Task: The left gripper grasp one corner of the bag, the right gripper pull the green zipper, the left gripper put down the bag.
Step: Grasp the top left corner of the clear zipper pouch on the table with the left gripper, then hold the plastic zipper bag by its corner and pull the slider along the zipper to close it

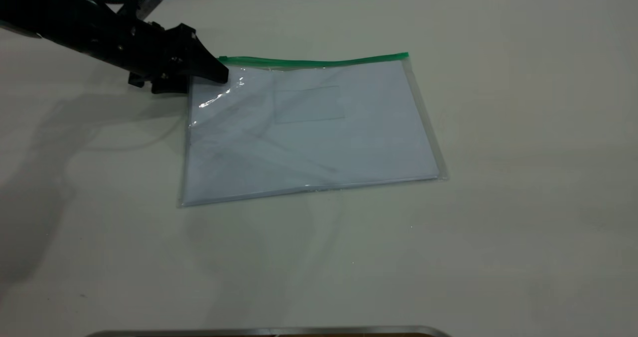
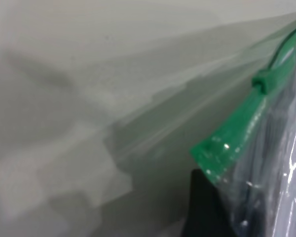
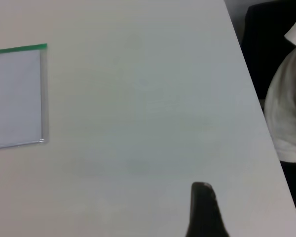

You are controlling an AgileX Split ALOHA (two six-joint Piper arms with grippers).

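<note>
The left gripper [image 1: 219, 74], a black wedge-jawed arm end, is closing on the far left corner of the bag [image 1: 309, 132], a clear flat plastic pouch holding white paper, lying on the white table [image 1: 498, 227] with that corner lifted slightly. The green zipper [image 1: 314, 61] runs along its far edge, the slider near that corner. The right gripper [image 3: 203, 210] waits well apart; its state cannot be told. Slick plastic could slip free once the pull begins.
</note>
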